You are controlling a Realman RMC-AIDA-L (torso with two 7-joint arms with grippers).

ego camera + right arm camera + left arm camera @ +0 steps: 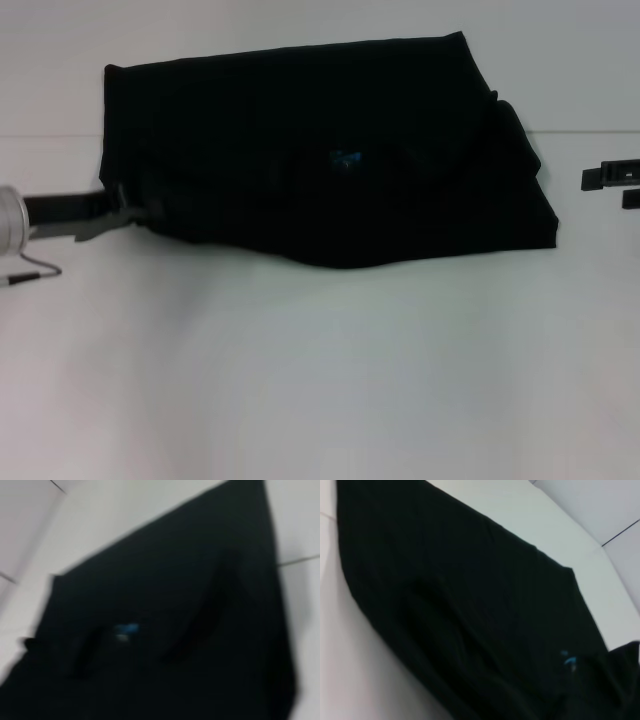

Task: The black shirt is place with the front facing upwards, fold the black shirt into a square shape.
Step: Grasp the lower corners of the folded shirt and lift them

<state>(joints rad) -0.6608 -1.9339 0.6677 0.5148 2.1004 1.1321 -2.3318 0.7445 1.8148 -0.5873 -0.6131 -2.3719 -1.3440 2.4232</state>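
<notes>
My left gripper point(125, 212) sits low at the left edge of the black shirt point(320, 150), which lies folded into a rough rectangle on the white table point(320, 380), neck label point(345, 157) up; finger opening not discernible, likely placed to tidy that edge; right gripper point(612, 176) waits apart.
</notes>
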